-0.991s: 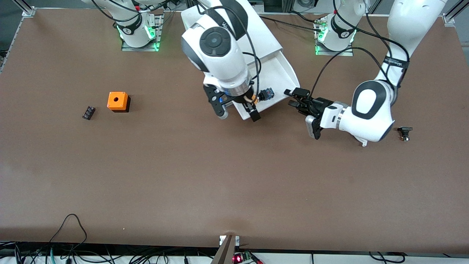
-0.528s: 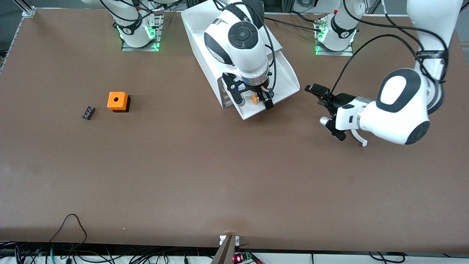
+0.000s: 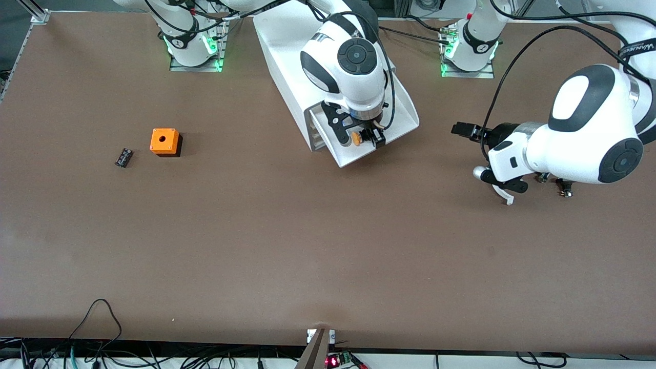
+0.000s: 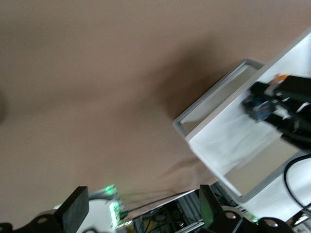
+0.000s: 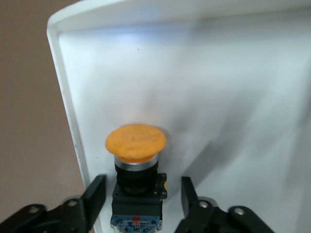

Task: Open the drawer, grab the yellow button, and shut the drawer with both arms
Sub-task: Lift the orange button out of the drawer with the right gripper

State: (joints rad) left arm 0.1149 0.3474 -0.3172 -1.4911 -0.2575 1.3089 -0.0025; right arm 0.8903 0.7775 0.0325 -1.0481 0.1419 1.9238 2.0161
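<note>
Over bare brown worktop (image 3: 307, 246) toward the left arm's end, my left hand (image 3: 469, 130) waits with fingers spread wide, holding nothing. Down inside the pulled-out drawer (image 3: 405, 110), my right hand (image 3: 361, 137) has its 2 fingers (image 5: 95, 194) either side of the button (image 5: 136, 167); whether they touch yet, I cannot tell. It looks light and rigid: a smooth, domed orange cap likely to slip, so I judge the squared black body the safer hold. Drawer walls are glossy white plastic.
</note>
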